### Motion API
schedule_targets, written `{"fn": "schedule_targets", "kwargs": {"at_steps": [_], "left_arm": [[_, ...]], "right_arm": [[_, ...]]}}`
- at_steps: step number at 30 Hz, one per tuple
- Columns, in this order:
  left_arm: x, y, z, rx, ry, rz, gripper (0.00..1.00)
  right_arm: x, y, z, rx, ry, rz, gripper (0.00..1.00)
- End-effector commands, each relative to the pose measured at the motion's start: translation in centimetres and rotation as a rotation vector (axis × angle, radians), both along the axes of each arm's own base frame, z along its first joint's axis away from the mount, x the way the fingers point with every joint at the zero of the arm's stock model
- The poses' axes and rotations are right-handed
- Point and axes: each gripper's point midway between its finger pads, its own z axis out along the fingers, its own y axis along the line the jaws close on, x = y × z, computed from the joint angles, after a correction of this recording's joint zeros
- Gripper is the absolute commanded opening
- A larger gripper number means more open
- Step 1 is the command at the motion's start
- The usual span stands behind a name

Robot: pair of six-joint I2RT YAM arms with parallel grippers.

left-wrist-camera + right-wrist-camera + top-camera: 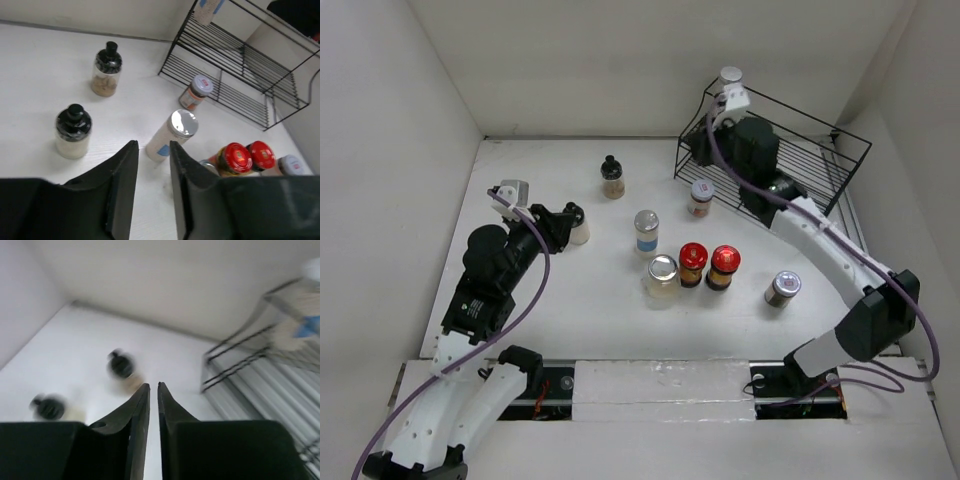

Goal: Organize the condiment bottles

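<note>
Several condiment bottles stand on the white table. A black-capped white jar (580,231) (73,132) is just beside my left gripper (562,222) (151,150), which is open and empty. Ahead of it are a black-capped brown jar (612,177) (106,70), a silver-capped bottle with a blue label (646,233) (171,134), a silver-capped jar (662,278), two dark red-capped bottles (708,266) (244,157), and two grey-capped jars (701,196) (782,288). A white-capped bottle (730,76) stands on the rack's top tier. My right gripper (720,140) (154,387) is shut and empty, raised beside the rack's left end.
The black wire two-tier rack (820,150) (235,65) stands at the back right against the wall. White walls enclose the table on the left, back and right. The right arm (820,240) crosses in front of the rack.
</note>
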Motion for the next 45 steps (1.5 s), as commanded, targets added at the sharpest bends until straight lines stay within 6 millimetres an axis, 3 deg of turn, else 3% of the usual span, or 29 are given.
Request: {"fn": "schedule_targets", "kwargs": {"at_steps": [1, 2, 3, 4, 5, 6, 8, 9, 13, 18, 19, 20, 22, 26, 27, 30, 31, 32, 36, 37, 42, 43, 45], "left_arm": [[0.5, 1.0, 0.9, -0.007, -0.041, 0.057, 0.24], [0.6, 1.1, 0.9, -0.014, -0.038, 0.07, 0.2], [0.6, 1.3, 0.9, -0.013, -0.038, 0.079, 0.16], [0.6, 1.3, 0.9, -0.013, -0.038, 0.079, 0.14], [0.6, 1.3, 0.9, -0.013, -0.038, 0.079, 0.12], [0.6, 1.3, 0.9, -0.013, -0.038, 0.079, 0.12], [0.4, 1.3, 1.1, -0.016, -0.047, 0.079, 0.15], [0.5, 1.3, 1.4, -0.02, -0.057, 0.079, 0.26], [0.4, 1.2, 1.4, -0.021, -0.056, 0.07, 0.44], [0.6, 1.1, 1.2, -0.018, -0.048, 0.07, 0.47], [0.6, 1.1, 1.0, -0.014, -0.039, 0.07, 0.47], [0.6, 1.1, 1.0, -0.014, -0.039, 0.07, 0.47], [0.6, 1.1, 1.2, -0.018, -0.048, 0.07, 0.49], [0.6, 1.1, 1.2, -0.018, -0.048, 0.07, 0.49], [0.5, 1.0, 1.2, -0.018, -0.047, 0.061, 0.49], [0.5, 0.8, 1.2, -0.02, -0.047, 0.049, 0.49], [0.5, 0.8, 1.2, -0.02, -0.047, 0.049, 0.49], [0.5, 0.8, 1.2, -0.02, -0.047, 0.049, 0.49], [0.3, 0.5, 1.2, -0.021, -0.047, 0.035, 0.49], [0.3, 0.5, 1.2, -0.021, -0.047, 0.035, 0.49], [0.3, 0.5, 1.2, -0.021, -0.047, 0.035, 0.49], [0.3, 0.5, 1.2, -0.021, -0.047, 0.035, 0.49], [0.3, 0.5, 1.2, -0.021, -0.047, 0.035, 0.49]], "right_arm": [[-4.7, 7.7, -5.3, -0.048, 0.057, 0.257, 0.2], [-6.4, 8.5, -6.7, -0.064, 0.091, 0.297, 0.34], [-7.6, 9.2, -7.6, -0.075, 0.11, 0.323, 0.68], [-9.6, 10.9, -8.1, -0.081, 0.117, 0.384, 0.81], [-10.9, 11.1, -9.9, -0.106, 0.163, 0.404, 0.91], [-11.7, 11.0, -9.9, -0.115, 0.169, 0.403, 1.0], [-12.7, 10.8, -11.8, -0.154, 0.22, 0.392, 1.0], [-13.2, 10.7, -12.9, -0.166, 0.247, 0.408, 1.0], [-12.7, 11.2, -16.5, -0.202, 0.328, 0.405, 1.0], [-11.3, 12.7, -18.1, -0.225, 0.339, 0.404, 1.0], [-10.7, 13.2, -17.5, -0.214, 0.321, 0.405, 1.0], [-10.3, 13.6, -18.7, -0.226, 0.342, 0.404, 0.99], [-9.6, 13.9, -19.0, -0.229, 0.339, 0.391, 0.99], [-8.2, 14.2, -20.2, -0.236, 0.329, 0.349, 0.93], [-7.8, 14.2, -20.5, -0.23, 0.329, 0.332, 0.84], [-7.7, 14.9, -19.6, -0.211, 0.292, 0.309, 0.67], [-7.4, 14.9, -19.4, -0.207, 0.28, 0.296, 0.52], [-7.3, 14.7, -19.3, -0.208, 0.279, 0.287, 0.45], [-6.9, 14.5, -13.3, -0.145, 0.15, 0.273, 0.38], [-6.8, 14.5, -10.0, -0.126, 0.084, 0.275, 0.38], [-4.8, 9.6, -0.2, -0.025, -0.078, 0.199, 0.38], [-3.1, 6.7, 1.2, -0.013, -0.101, 0.134, 0.38], [-1.8, 4.0, 4.1, 0.012, -0.133, 0.099, 0.38]]}}
